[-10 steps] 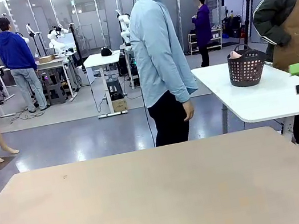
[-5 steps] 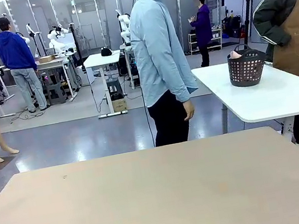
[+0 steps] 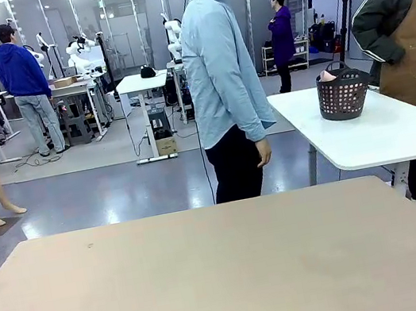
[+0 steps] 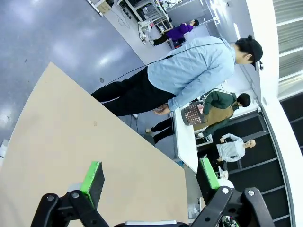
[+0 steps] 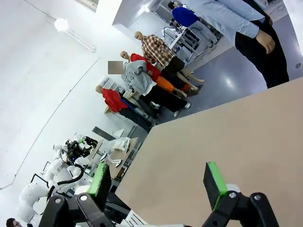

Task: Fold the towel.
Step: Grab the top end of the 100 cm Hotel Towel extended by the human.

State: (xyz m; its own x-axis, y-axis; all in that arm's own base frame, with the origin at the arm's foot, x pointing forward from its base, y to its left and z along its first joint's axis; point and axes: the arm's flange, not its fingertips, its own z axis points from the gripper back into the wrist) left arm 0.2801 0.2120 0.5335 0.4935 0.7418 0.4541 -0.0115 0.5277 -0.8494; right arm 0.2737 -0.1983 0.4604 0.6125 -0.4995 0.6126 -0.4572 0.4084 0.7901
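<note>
I see towel (image 3: 326, 76) in basket (image 3: 346, 99), right of frame, well apart from left gripper (image 4: 149, 165) and right gripper (image 5: 157, 171), both wide.

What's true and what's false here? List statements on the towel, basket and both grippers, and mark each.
The towel lies in the basket. True.
The basket stands on the tan table. False: it stands on the white table.
The left gripper is shut on the towel. False: its fingers are apart, holding nothing.
The right gripper is open. True.
</note>
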